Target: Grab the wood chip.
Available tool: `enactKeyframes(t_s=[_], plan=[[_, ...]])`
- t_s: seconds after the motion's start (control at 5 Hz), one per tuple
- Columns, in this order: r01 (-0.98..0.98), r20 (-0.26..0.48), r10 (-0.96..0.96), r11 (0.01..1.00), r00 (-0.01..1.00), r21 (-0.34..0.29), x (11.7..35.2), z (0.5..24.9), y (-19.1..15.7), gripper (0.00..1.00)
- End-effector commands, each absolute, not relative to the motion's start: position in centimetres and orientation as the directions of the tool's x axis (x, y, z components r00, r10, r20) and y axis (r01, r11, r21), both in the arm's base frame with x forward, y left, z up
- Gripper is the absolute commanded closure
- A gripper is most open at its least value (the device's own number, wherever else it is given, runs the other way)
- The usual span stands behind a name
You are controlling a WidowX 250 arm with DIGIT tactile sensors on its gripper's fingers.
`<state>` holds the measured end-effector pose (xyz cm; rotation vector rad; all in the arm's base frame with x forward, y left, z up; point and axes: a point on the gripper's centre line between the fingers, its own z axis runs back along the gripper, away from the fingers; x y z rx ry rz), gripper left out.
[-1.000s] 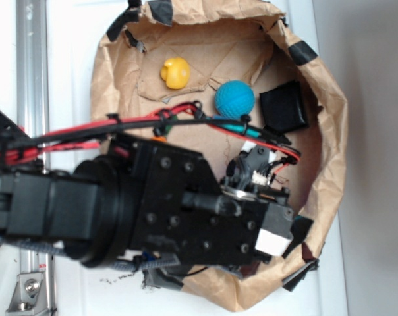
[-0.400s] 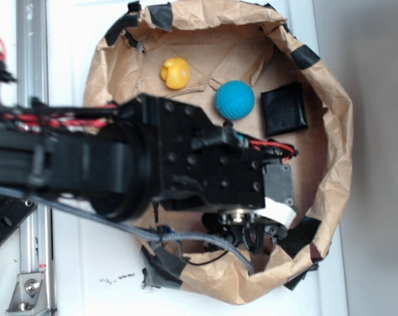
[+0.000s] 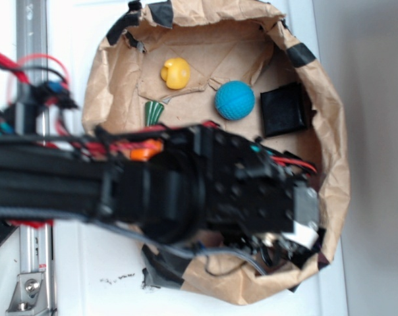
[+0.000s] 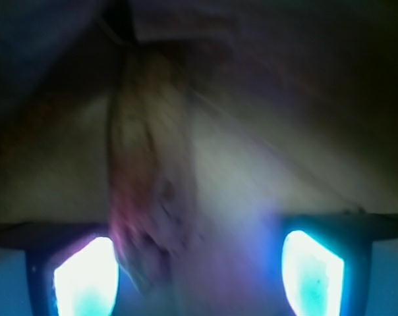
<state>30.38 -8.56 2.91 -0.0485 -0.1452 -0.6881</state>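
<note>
The end effector (image 4: 198, 270) is spread — two glowing fingers (image 4: 85, 276) stand apart, with a blurred brown strip, likely the wood chip (image 4: 149, 191), between them nearer the left. In the exterior view the arm (image 3: 186, 187) hides it, below the blue ball (image 3: 234, 100) in the paper nest (image 3: 334, 151).

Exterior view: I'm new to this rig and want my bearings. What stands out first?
The black robot arm fills the middle, reaching from the left across a crumpled brown paper basin. Above it lie a blue ball, a yellow toy and a black square pad. The wrist view is a blur between two glowing fingertips.
</note>
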Motion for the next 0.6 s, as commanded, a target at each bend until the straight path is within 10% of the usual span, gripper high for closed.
enactKeyframes(t_s=[0.0, 0.4], plan=[[0.699, 0.197, -0.688, 0.715, 0.699, 0.019, 30.2, 6.1, -12.3, 0.00], [0.675, 0.218, -0.660, 0.738, 0.719, 0.006, 31.5, 3.4, -11.8, 0.00]])
